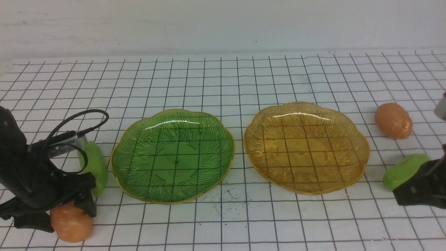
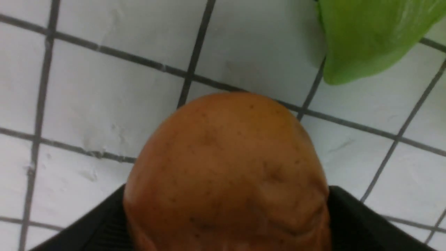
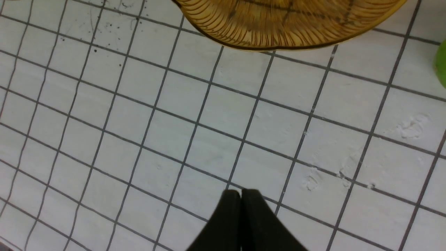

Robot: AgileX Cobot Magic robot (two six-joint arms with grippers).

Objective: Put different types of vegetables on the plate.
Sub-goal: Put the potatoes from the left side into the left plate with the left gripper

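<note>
The left gripper [image 2: 230, 219] stood spread wide astride the potato [image 1: 71, 225] at the green plate's [image 1: 174, 157] seven o'clock, while the right gripper [image 3: 241, 195] was pinched shut, empty.

We find no text, label, brand, number or sign that can be read in any view. The only marks are the black grid lines on the white table [image 1: 244, 216] and faint dark scribbles [image 1: 223, 199] beside the green plate [image 1: 139, 188], which spell nothing legible.
</note>
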